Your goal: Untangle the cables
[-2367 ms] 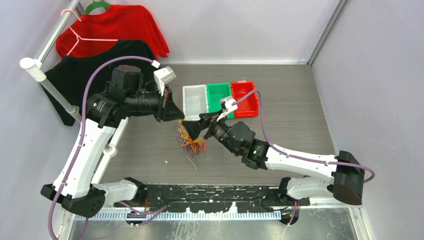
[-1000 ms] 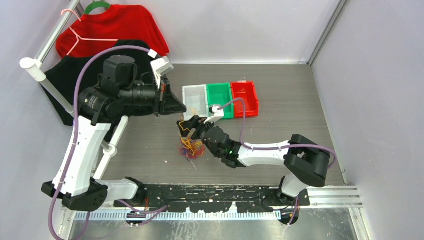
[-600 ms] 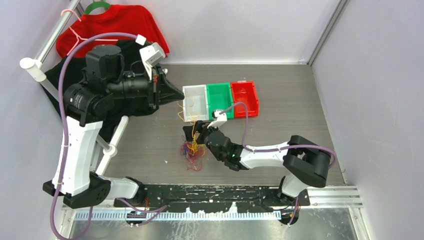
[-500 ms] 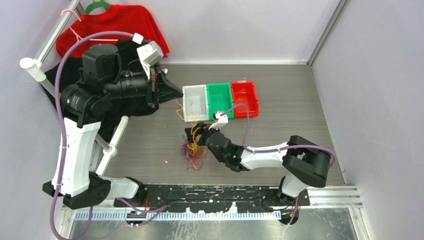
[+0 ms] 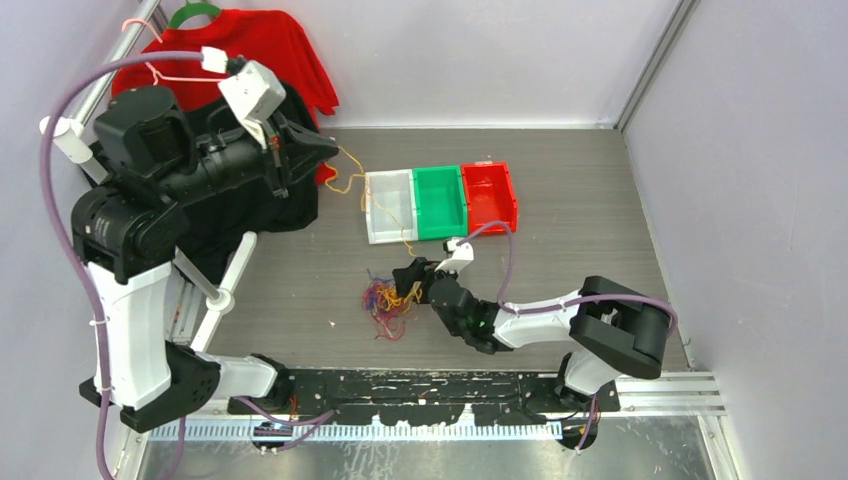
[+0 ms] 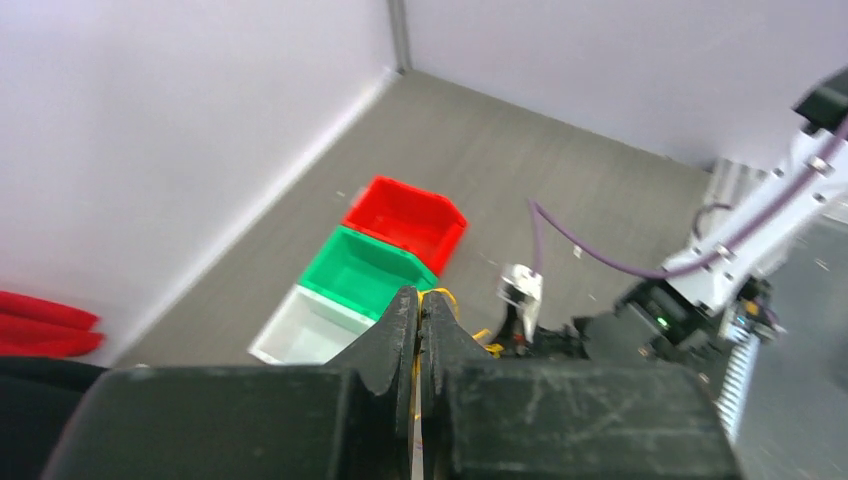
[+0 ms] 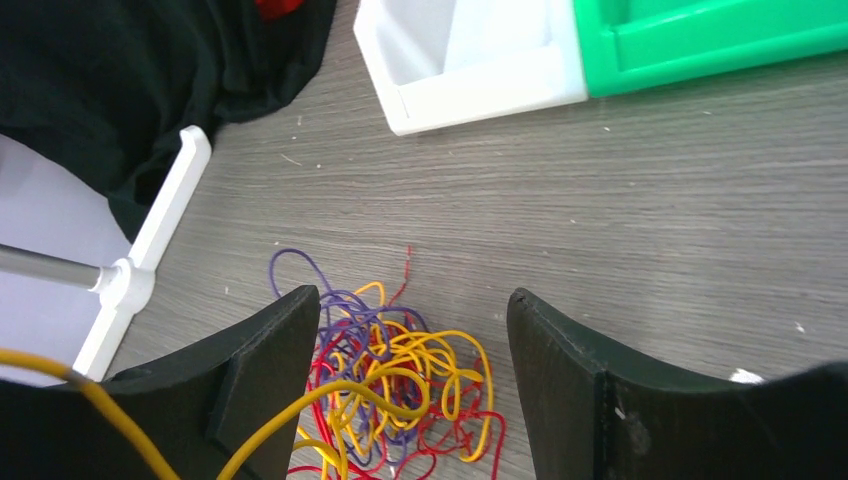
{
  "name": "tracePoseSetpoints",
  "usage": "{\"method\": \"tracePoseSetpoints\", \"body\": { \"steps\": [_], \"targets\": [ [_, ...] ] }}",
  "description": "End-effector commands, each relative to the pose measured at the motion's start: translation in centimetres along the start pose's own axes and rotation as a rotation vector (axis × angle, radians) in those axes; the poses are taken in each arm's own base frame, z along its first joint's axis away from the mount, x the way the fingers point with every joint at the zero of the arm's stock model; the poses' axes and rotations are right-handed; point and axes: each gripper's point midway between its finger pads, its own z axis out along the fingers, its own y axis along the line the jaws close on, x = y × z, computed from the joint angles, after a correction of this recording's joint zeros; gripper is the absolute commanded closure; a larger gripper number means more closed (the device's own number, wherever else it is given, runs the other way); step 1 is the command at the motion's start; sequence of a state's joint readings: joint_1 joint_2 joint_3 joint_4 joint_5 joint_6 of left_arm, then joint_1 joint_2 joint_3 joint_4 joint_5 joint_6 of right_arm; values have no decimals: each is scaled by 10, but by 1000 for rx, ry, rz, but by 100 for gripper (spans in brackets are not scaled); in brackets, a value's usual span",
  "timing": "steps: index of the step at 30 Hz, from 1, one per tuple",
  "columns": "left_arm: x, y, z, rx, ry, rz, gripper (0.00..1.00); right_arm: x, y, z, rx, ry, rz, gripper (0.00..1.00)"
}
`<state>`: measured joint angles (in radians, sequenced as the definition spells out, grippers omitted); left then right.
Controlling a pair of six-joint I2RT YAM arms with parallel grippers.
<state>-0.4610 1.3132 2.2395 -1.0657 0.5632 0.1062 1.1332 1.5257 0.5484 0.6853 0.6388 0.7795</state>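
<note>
The cables are a tangle (image 5: pixel 384 300) of thin orange, red and purple wires on the grey table; it also shows in the right wrist view (image 7: pixel 400 385). My left gripper (image 5: pixel 326 150) is raised at the back left and shut on one orange cable (image 5: pixel 352 178). That cable trails past the white bin down to the tangle. In the left wrist view the gripper (image 6: pixel 420 302) pinches the orange cable (image 6: pixel 443 294) at its tips. My right gripper (image 5: pixel 408 276) is low, just right of the tangle. It is open and empty, its fingers spread around the tangle (image 7: pixel 412 310).
White (image 5: pixel 389 206), green (image 5: pixel 440 201) and red (image 5: pixel 490 196) bins stand in a row behind the tangle. A red shirt (image 5: pixel 245 50) and a black shirt (image 5: pixel 230 200) hang on a white rack (image 5: pixel 72 140) at the back left; its foot (image 7: pixel 150 262) lies left of the tangle.
My left gripper has risen and pulled back to the left, drawing an orange cable out of the tangle. My right gripper has moved nearer and lower, to the tangle.
</note>
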Motion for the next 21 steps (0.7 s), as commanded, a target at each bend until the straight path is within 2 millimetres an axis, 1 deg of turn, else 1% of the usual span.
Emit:
{"method": "tracePoseSetpoints", "body": {
  "steps": [1, 4, 6, 8, 9, 10, 15, 17, 18, 19, 20, 21],
  "targets": [
    [-53, 34, -24, -242, -164, 115, 100, -16, -3, -6, 16, -69, 73, 26],
    [-74, 59, -40, -410, -238, 146, 100, -13, -11, -9, 26, -69, 78, 23],
    [-87, 75, -48, -506, -283, 167, 100, -14, -12, -12, 13, -77, 88, 21],
    [-98, 86, -56, -579, -321, 186, 100, -17, -11, -15, -5, -81, 87, 18],
    [-109, 84, -72, -614, -366, 201, 100, -18, -10, -17, -15, -83, 84, 16],
    [-117, 83, -80, -638, -398, 209, 100, -19, -10, -18, -20, -83, 78, 15],
    [-138, 81, -97, -670, -463, 233, 100, -18, -13, -20, -12, -77, 66, 13],
    [-153, 82, -114, -725, -516, 250, 100, -15, -16, -20, -7, -73, 68, 13],
    [-159, 87, -121, -767, -545, 252, 100, -13, -17, -20, -6, -71, 68, 13],
    [-170, 90, -135, -823, -603, 253, 100, -11, -19, -19, -5, -68, 68, 12],
    [-173, 90, -140, -837, -624, 255, 100, -10, -19, -19, -8, -67, 69, 12],
    [-176, 85, -140, -816, -643, 271, 100, -9, -20, -19, -9, -66, 69, 11]
  ]
}}
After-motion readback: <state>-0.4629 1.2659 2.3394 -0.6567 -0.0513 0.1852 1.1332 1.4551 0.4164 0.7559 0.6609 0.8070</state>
